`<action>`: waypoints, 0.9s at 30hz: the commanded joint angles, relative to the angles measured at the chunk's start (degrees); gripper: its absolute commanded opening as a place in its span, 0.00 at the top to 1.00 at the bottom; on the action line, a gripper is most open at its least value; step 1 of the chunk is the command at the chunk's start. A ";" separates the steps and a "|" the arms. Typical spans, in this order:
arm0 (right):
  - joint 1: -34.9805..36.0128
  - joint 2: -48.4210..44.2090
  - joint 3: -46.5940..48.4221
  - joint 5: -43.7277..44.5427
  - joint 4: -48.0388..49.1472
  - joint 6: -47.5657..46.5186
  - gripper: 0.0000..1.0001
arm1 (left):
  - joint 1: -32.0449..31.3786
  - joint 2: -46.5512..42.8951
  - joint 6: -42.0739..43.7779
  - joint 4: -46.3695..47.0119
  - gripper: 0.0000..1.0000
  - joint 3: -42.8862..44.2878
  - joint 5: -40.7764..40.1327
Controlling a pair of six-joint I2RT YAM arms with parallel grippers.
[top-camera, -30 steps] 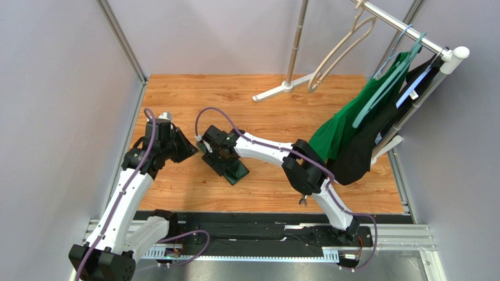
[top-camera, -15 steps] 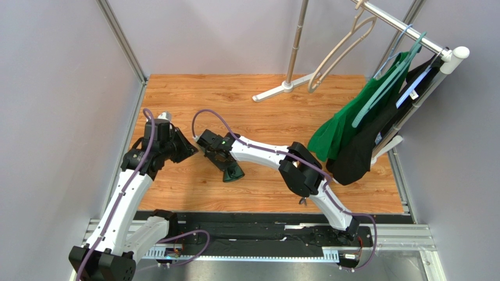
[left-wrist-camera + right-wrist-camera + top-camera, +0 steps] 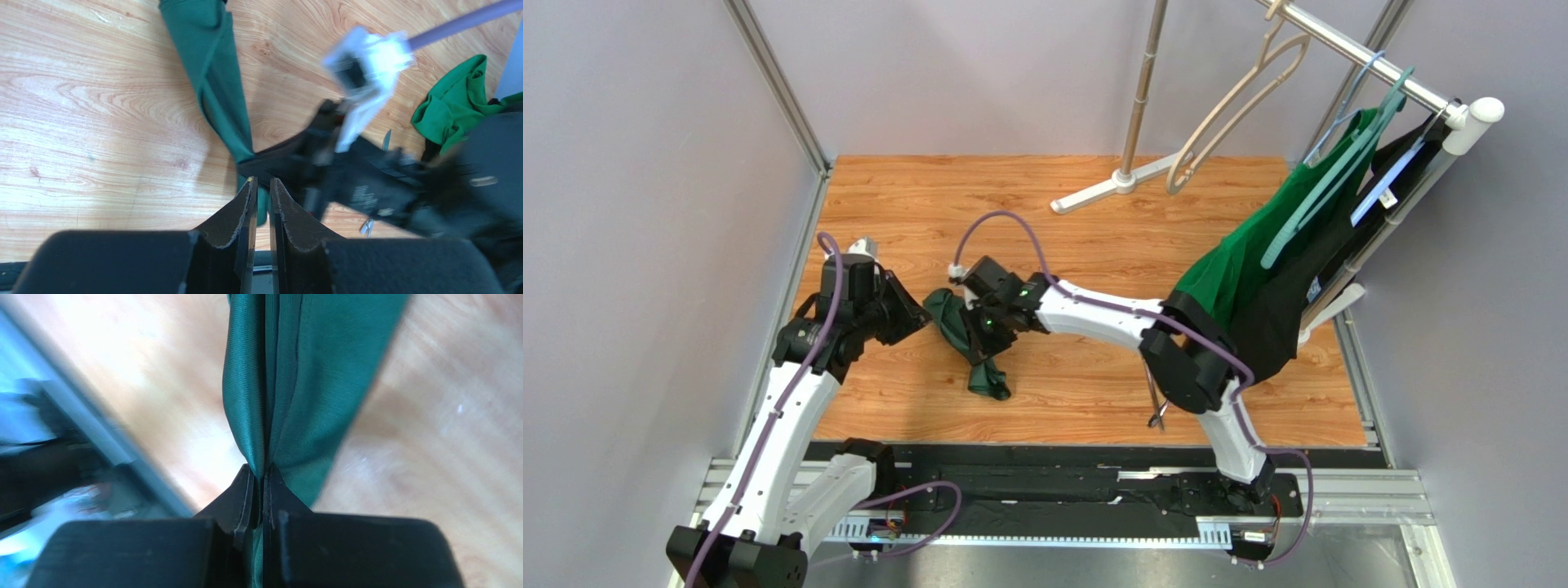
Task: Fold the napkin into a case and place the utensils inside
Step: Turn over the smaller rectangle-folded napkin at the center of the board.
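Observation:
The dark green napkin hangs bunched into a narrow strip, its lower end trailing on the wooden table. My right gripper is shut on its middle, nearer the front end; in the right wrist view the cloth runs pinched between the jaws. In the left wrist view the napkin stretches toward the right arm. My left gripper hovers just left of the cloth, its jaws a sliver apart and holding nothing. A slim silver utensil peeks out under the right arm's elbow. No case shape shows.
A clothes rack stands at the right with a bright green garment on a teal hanger and a black garment. A beige hanger and the rack's foot are at the back. Grey walls close in both sides.
My right gripper closed on the napkin, which lay flat beneath it, then pulled it up and toward the left arm, so the cloth now hangs bunched. The left arm stayed put.

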 commanded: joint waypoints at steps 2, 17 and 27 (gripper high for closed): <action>-6.01 -11.19 -13.65 -17.02 25.54 16.27 1.00 | 0.50 -2.16 0.66 0.21 0.78 -0.64 -0.03; -17.17 -8.48 -45.65 -30.92 93.32 48.98 1.00 | -0.90 6.00 1.98 8.46 0.78 -2.66 7.54; -20.86 -5.58 -57.87 -29.96 109.39 51.35 1.00 | -9.33 21.29 0.84 20.32 0.70 -2.14 6.40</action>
